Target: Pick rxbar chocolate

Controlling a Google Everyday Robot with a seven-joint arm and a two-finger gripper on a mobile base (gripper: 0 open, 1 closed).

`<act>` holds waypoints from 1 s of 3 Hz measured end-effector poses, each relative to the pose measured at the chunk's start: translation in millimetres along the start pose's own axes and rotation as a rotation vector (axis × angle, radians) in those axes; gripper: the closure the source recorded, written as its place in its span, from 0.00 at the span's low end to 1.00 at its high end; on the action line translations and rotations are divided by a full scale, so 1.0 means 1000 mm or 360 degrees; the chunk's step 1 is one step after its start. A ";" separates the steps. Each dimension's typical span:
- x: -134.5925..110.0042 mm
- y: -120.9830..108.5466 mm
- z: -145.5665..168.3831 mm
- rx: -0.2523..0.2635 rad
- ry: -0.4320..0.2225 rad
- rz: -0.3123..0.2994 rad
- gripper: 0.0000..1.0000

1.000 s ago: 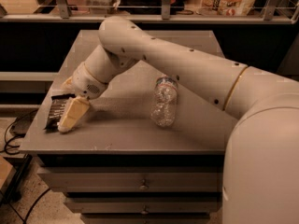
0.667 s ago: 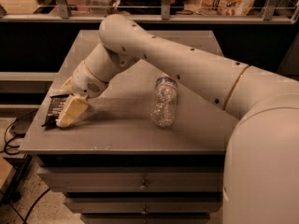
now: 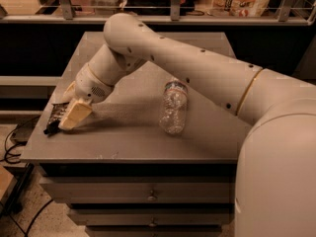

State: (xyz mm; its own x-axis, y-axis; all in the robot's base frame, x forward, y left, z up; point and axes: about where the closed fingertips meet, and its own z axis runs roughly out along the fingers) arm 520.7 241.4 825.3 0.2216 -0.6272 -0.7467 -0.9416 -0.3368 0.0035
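The end effector (image 3: 73, 114) sits at the left edge of the grey worktop (image 3: 128, 144), left-middle of the frame, partly covering the black chocolate bar (image 3: 53, 118). Whether it is open or closed cannot be told. 1 clear bottle (image 3: 174, 107) lies near the centre, well apart.

claw (image 3: 63, 111) over rxbar chocolate (image 3: 53, 120) at table (image 3: 123, 144) edge, bottle (image 3: 174, 107) lying nearby

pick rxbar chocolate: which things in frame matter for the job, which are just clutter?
Job:
- rxbar chocolate, black, at the table's left edge
- gripper, down right at the bar

Lying about:
- clear plastic bottle, on its side mid-table, apart from the bar
- table, only the support
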 end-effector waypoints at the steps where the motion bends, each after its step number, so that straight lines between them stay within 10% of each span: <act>1: -0.008 -0.003 -0.041 0.0124 -0.0064 0.0010 1.00; 3: -0.035 -0.013 -0.173 0.0450 -0.0103 -0.0087 1.00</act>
State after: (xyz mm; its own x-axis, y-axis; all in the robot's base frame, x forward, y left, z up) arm 568.8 146.3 966.9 0.2655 -0.5644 -0.7817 -0.9641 -0.1539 -0.2164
